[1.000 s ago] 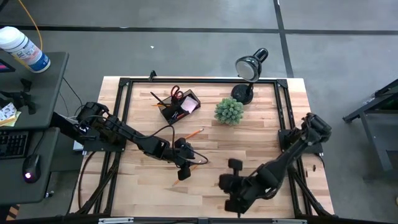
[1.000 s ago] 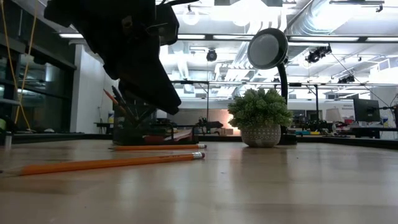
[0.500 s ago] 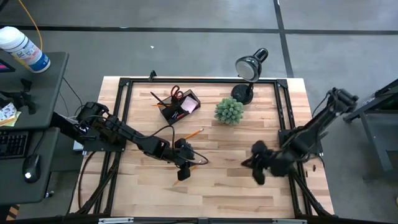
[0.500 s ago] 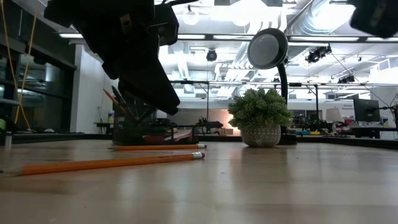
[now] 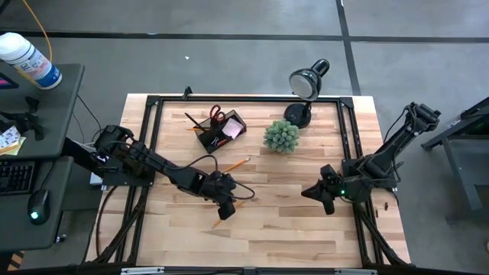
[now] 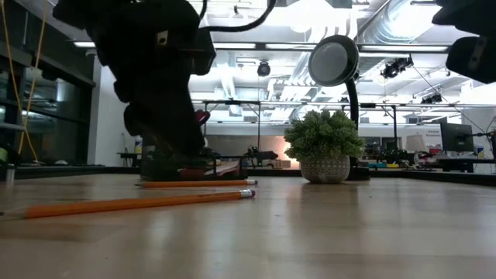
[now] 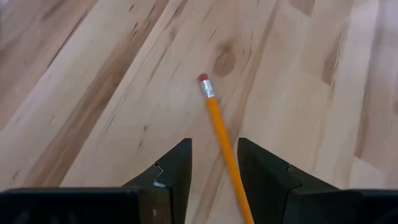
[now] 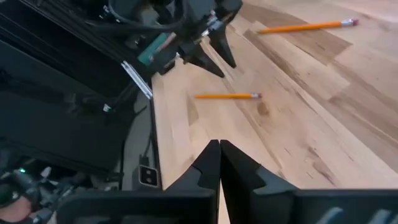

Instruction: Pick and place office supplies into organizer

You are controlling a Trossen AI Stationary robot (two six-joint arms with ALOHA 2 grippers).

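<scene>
One orange pencil (image 7: 219, 127) lies flat on the wooden table, its eraser end (image 7: 203, 78) pointing away from my left gripper (image 7: 214, 168). That gripper is open and tips steeply down over the pencil (image 5: 217, 222), one finger on each side of the shaft; I see no touch. A second pencil (image 5: 238, 163) lies farther back. The dark organizer (image 5: 221, 130) stands at the far left with red-handled scissors (image 5: 217, 114), pens and a pink pad in it. My right gripper (image 5: 325, 195) is shut and holds nothing, near the table's right side.
A green spiky plant (image 5: 281, 136) and a black desk lamp (image 5: 306, 82) stand at the far middle. A black frame (image 5: 150, 137) runs along the table's left, far and right sides. Bare wood lies between the two grippers and along the near edge.
My right gripper, still shut, has swung from the near middle of the table toward the right edge and away from the near edge, turning as it went. My left gripper has stayed in place over the pencil, rolled about its own axis and tipped steeper. The pencils have not moved.
</scene>
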